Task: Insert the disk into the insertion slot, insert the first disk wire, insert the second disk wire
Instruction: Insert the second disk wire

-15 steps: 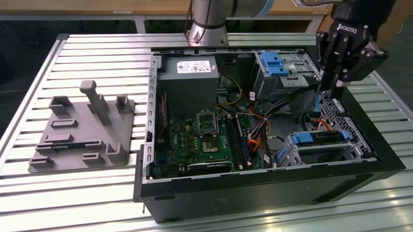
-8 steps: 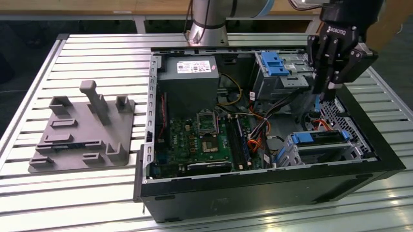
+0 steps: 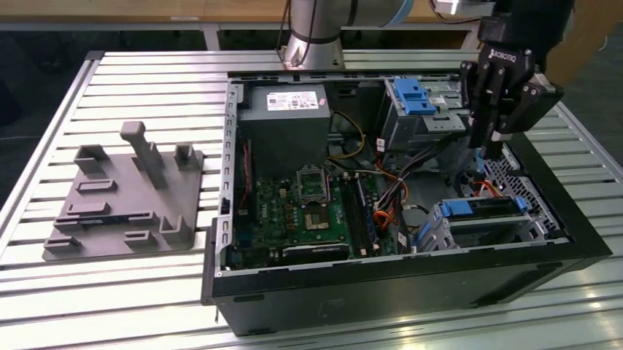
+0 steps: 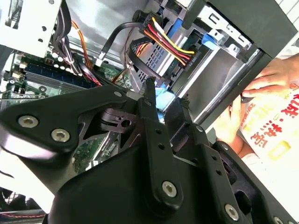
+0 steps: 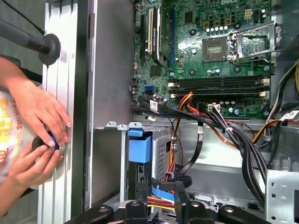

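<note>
1. Jaws: cannot tell whether they clamp anything. One gripper (image 3: 492,149), hanging over the computer case (image 3: 389,284) by its wall on the exterior view's right.
2. One light-blue piece (image 4: 162,101) sits right at the gripper tip in both wrist views; touching or not, cannot tell.
3. One disk (image 3: 492,219), blue carrier frame on it, lies seated in the insertion slot (image 3: 438,235) inside the case, below the gripper and apart from it.
4. One red-yellow-black wire bundle (image 4: 163,39) runs inside the case to the slot's end, near the gripper.
5. One taller cage (image 3: 413,98) with a blue latch stands inside the case, beyond the slot.
6. One green board (image 3: 311,211) covers part of the case floor.
7. Two hands (image 5: 44,116) rest just outside the case wall, together on a small dark part.
8. One grey fixture (image 3: 127,197) lies on the table (image 3: 146,80), outside the case on the exterior view's left.
</note>
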Controlling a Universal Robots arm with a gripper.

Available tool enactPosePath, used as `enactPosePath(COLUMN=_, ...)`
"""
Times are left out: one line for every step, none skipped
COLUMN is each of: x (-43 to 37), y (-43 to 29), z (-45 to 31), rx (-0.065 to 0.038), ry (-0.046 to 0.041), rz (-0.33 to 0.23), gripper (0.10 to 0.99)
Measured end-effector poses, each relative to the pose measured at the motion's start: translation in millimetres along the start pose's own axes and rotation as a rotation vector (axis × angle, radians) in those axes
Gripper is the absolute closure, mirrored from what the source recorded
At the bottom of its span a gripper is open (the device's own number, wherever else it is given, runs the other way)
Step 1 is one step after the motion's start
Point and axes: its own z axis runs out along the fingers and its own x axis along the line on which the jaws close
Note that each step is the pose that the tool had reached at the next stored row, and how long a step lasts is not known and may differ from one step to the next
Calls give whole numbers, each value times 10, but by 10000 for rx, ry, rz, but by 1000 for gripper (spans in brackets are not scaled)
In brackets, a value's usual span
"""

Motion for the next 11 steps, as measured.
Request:
enactPosePath(x=-7, y=0, z=-3, rx=0, ry=4, rz=0, gripper=725)
enactPosePath(x=-18, y=0, z=-7, rx=0, ry=6, rz=0, gripper=725)
enactPosePath(x=-38, y=0, z=-17, rx=0, ry=10, rz=0, gripper=725)
enactPosePath(x=-74, y=0, z=-33, rx=0, ry=13, rz=1, gripper=725)
enactPosePath(x=-111, y=0, z=-52, rx=0, ry=18, rz=0, gripper=725)
enactPosePath(x=-148, y=-1, z=-70, rx=0, ry=21, rz=0, gripper=725)
enactPosePath(x=-173, y=-1, z=-79, rx=-1, ry=26, rz=0, gripper=725)
enactPosePath(x=-179, y=-1, z=-82, rx=0, ry=31, rz=1, gripper=725)
enactPosePath(x=-179, y=-1, z=-82, rx=-1, ry=49, rz=1, gripper=725)
enactPosePath(x=-178, y=-1, z=-82, rx=-1, ry=88, rz=2, gripper=725)
enactPosePath(x=-171, y=-1, z=-80, rx=-5, ry=134, rz=1, gripper=725)
